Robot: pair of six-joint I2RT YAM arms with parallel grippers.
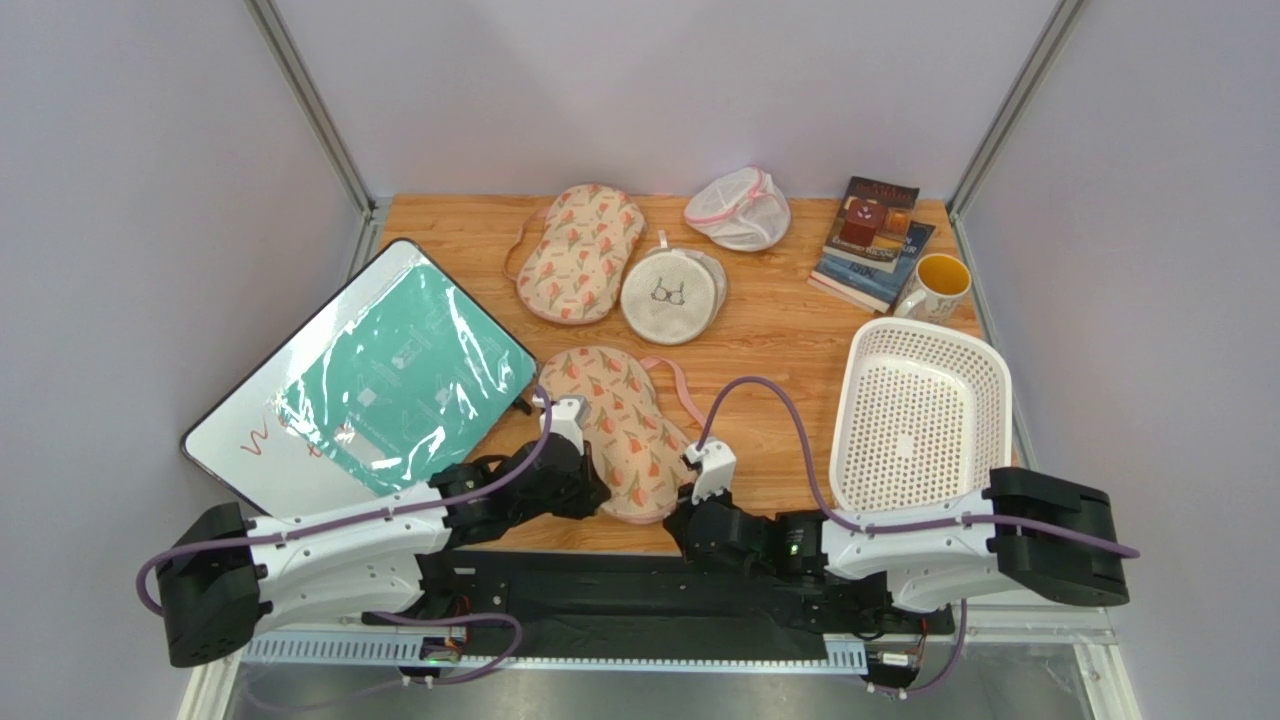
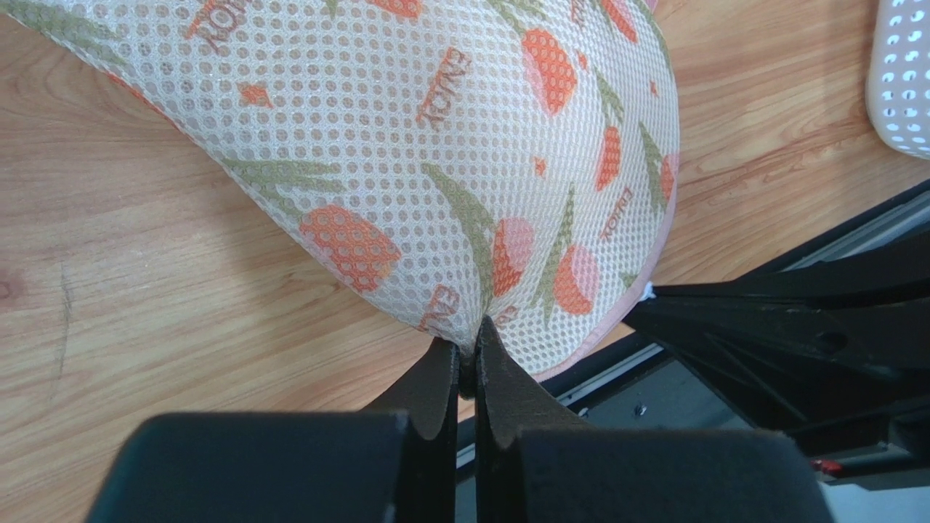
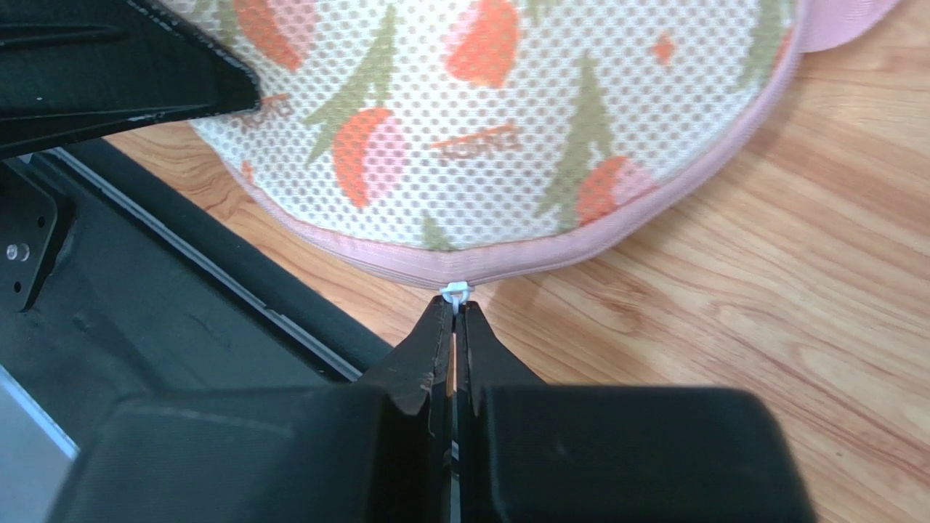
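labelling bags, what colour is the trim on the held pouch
The pouch has pink trim, clearest in the right wrist view.

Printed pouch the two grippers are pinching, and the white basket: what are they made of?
Printed pouch: soft matte mesh fabric, likely polyester; fine holes show, puckers where the left gripper pinches it. Pink trim: smooth fabric tape. Zip pull in the right gripper: white, plastic-looking. White basket: rigid plastic, probably moulded; even perforations, slight sheen.
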